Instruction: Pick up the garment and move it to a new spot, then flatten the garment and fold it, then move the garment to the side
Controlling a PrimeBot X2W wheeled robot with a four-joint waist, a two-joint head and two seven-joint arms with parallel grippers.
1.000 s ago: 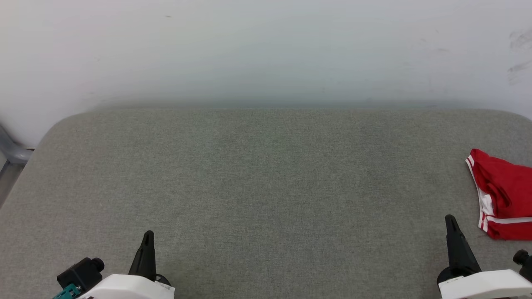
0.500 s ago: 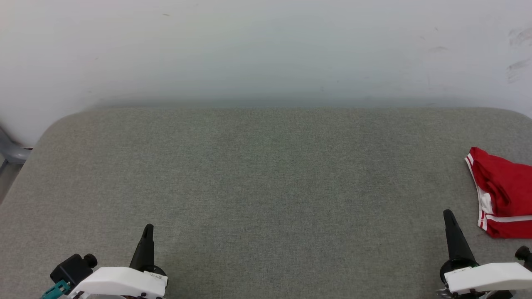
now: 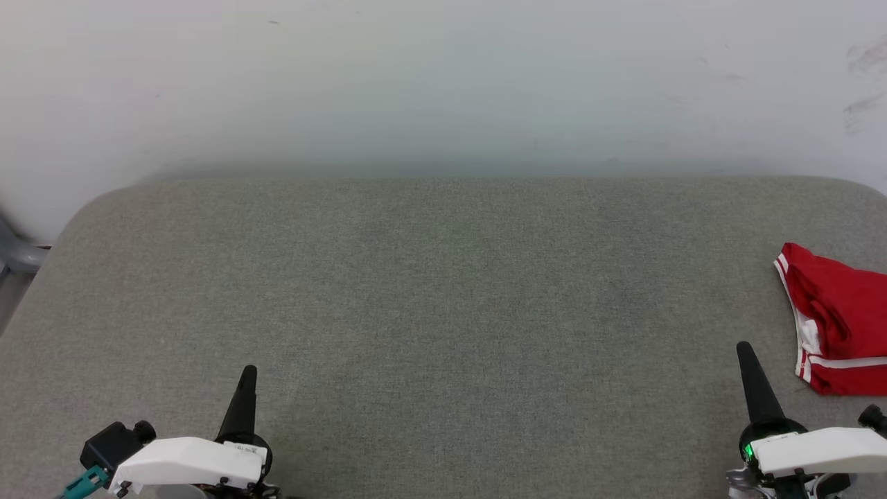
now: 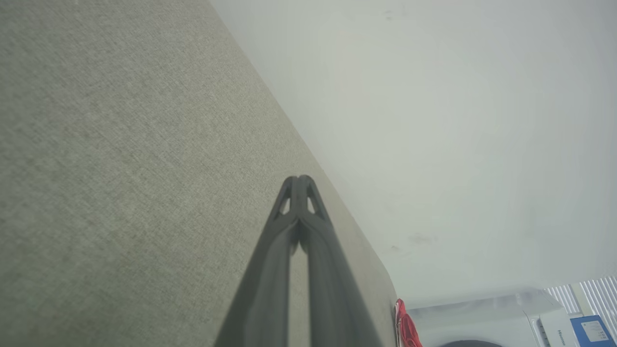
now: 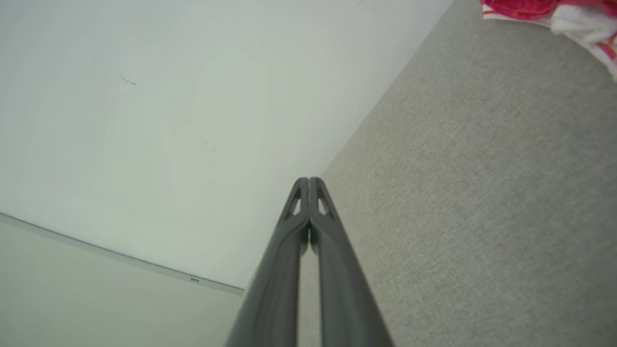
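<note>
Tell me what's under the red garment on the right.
The garment lies bunched on the grey fabric-covered table; along its visible edges only that surface shows. Anything beneath the folds is covered, and its right part is cut off by the frame.

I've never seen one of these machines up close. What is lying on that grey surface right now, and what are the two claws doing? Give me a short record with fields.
surface: grey fabric-covered table with rounded far corners, set against a white wall
clothing: crumpled red garment with white striped trim, on the table's right side, partly cut off by the head view's edge
left claw: shut, holding nothing, at the near left
right claw: shut, holding nothing, beside the garment, not touching it
task stage: garment not yet picked up
</note>
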